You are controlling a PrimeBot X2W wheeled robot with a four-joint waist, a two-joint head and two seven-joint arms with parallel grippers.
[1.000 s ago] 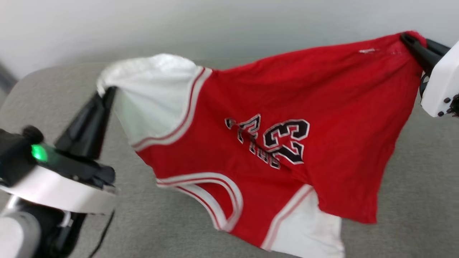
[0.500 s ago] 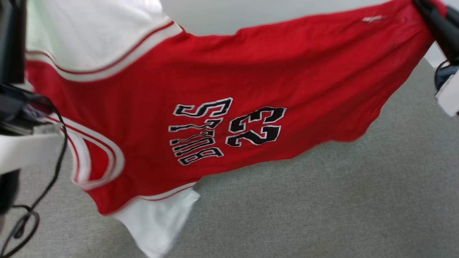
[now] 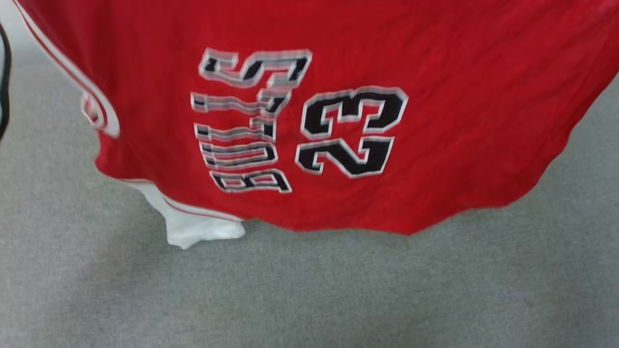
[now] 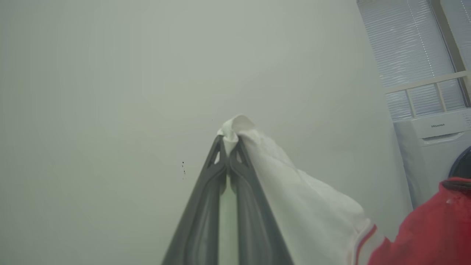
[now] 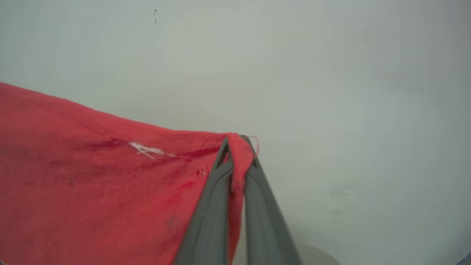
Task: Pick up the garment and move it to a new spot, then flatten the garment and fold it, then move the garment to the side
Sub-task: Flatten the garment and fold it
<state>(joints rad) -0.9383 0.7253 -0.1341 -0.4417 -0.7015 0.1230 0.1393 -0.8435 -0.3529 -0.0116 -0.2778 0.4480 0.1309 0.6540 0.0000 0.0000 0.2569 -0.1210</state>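
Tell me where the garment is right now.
In the head view the garment hangs spread over the grey surface, held by left tool and right tool.

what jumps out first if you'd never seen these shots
The red garment with dark block lettering spreads across the top of the head view, with a grey surface below it. In the wrist views, the left gripper pinches its white sleeve and the right gripper pinches a red edge, both against a pale wall.
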